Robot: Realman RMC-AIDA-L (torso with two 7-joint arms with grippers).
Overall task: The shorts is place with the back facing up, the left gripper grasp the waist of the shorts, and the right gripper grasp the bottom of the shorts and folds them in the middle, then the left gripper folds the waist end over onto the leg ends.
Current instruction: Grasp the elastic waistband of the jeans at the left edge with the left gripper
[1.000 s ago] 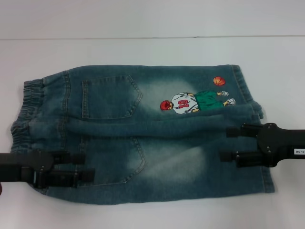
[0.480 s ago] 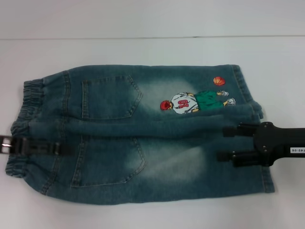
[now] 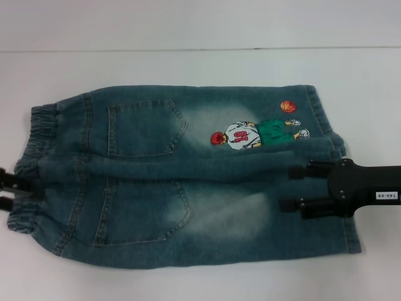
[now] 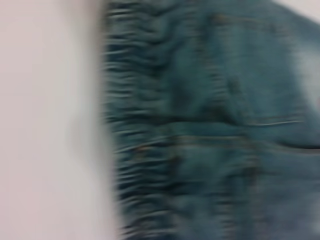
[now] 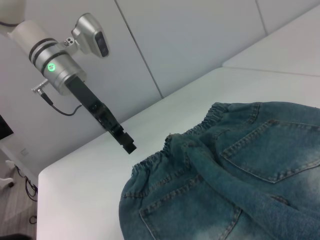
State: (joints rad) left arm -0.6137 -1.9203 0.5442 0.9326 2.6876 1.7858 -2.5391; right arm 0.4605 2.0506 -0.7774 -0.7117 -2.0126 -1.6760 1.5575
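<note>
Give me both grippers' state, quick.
Left gripper: open, beside the shorts' waist, holding nothing.
Right gripper: open over the leg ends.

Faded blue denim shorts (image 3: pixel 188 182) flat on the white tabletop (image 3: pixel 188 69), well back from its far edge, near its front edge. Gathered elastic waistband (image 3: pixel 31 163) toward the left edge, straight stitched leg hems (image 3: pixel 341 188) toward the right. Black unlabelled left gripper (image 3: pixel 5 188) just off the waistband. Black labelled right gripper (image 3: pixel 291 187) above the leg hems.
</note>
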